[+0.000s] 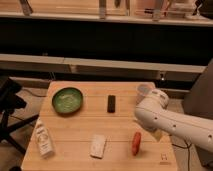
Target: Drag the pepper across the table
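pepper [136,142] – slender, red-orange, tapered, near the table's [75,127] front edge toward the right corner | white arm [172,122] reaches over the right edge, gripper [157,134] well above the table, behind and right of the pepper – open or closed cannot be told | one pepper, green bowl [67,99], black block [111,103], white bottle [43,139], white pad [98,146]

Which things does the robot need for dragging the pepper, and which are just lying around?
For the job:
pepper
table
claw, just right of the pepper, near the table's right edge

Just lying about:
green bowl
black block
white bottle
white flat packet
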Tool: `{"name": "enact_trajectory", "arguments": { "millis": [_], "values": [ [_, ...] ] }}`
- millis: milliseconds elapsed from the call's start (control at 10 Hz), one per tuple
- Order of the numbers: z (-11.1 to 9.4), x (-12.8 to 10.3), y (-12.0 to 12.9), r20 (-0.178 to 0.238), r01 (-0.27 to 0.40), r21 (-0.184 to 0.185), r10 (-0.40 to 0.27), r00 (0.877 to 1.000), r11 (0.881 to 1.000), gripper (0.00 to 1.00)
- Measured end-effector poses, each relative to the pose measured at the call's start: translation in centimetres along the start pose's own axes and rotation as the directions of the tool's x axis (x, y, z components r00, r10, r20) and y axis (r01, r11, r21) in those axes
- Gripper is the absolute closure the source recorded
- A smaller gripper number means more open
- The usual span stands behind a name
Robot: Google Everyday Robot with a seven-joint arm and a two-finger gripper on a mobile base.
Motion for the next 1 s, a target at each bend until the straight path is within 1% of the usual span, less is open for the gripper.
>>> {"name": "enact_trajectory", "arguments": {
  "millis": [300, 500, 600, 1000],
  "values": [
    [0.4, -0.7, 0.0, 0.014, 0.058, 0.007, -0.058, 0.998, 0.998, 0.20],
    [0.5, -1.0, 0.0, 0.022, 0.080, 0.010, -0.080, 0.997, 0.997, 0.20],
    [0.7, -1.3, -0.1, 0.028, 0.103, 0.014, -0.104, 0.994, 0.995, 0.20],
    [1.4, -2.0, -0.4, 0.055, 0.148, 0.034, -0.150, 0.987, 0.988, 0.20]
  ]
}}
